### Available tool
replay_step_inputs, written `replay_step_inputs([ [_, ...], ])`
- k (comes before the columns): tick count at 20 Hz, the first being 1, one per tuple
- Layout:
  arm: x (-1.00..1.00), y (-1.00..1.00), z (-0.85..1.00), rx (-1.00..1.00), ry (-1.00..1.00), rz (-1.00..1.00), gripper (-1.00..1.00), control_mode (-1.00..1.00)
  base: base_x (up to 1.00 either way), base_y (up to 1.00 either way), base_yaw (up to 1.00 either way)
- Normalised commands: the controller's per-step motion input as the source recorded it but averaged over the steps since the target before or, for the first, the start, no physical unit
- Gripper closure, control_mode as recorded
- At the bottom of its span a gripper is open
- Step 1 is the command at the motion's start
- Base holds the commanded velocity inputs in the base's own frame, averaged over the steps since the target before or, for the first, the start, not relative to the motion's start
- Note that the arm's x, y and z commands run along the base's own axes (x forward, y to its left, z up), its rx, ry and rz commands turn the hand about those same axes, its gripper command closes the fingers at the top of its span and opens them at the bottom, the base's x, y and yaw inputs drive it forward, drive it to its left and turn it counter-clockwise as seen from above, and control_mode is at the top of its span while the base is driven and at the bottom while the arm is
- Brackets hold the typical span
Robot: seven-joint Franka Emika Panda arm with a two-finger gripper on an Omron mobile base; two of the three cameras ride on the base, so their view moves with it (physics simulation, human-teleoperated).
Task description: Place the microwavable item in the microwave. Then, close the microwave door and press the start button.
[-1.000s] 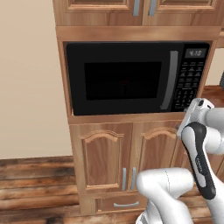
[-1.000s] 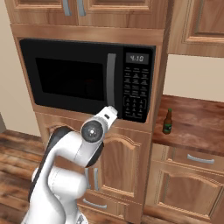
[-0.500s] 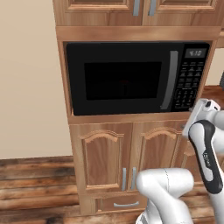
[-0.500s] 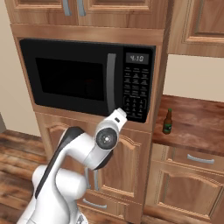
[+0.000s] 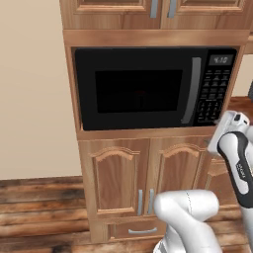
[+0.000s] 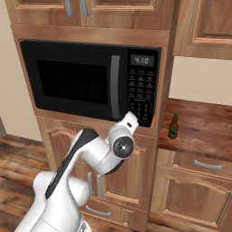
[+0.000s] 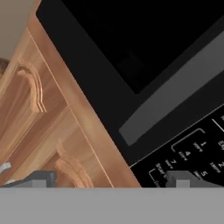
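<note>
The black microwave (image 5: 148,86) (image 6: 90,77) sits in a wooden cabinet niche. The microwave door (image 5: 133,91) (image 6: 72,79) (image 7: 131,43) is shut, and its grey bar handle (image 5: 190,91) (image 6: 115,86) (image 7: 175,100) stands beside the keypad (image 5: 212,96) (image 6: 141,93) (image 7: 192,153). My gripper (image 7: 113,180) is open with nothing between its fingertips (image 7: 41,179), close in front of the keypad's lower edge. The white hand (image 5: 231,123) (image 6: 128,121) points at that corner. The microwavable item is hidden.
A brown bottle (image 6: 173,126) stands on the wooden counter (image 6: 204,122) right of the microwave. Cabinet doors with grey handles (image 5: 143,200) (image 6: 93,183) lie below the niche, and upper cabinets (image 5: 158,10) hang above. A drawer (image 6: 199,165) sits under the counter.
The hand has swung to the right, from under the door handle toward the keypad's lower corner. The door stays shut and the jaws stay open.
</note>
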Motion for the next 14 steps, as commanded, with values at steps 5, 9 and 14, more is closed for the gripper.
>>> replay_step_inputs([
  [5,0.41,-0.02,-0.03,0.03,0.00,0.07,-1.00,-1.00,0.00,0.00,0.00],
  [9,0.45,-0.01,-0.13,0.02,0.01,0.06,-1.00,-1.00,0.00,0.00,0.00],
  [14,0.39,-0.04,-0.18,0.02,0.02,0.05,-1.00,-1.00,0.00,0.00,0.00],
])
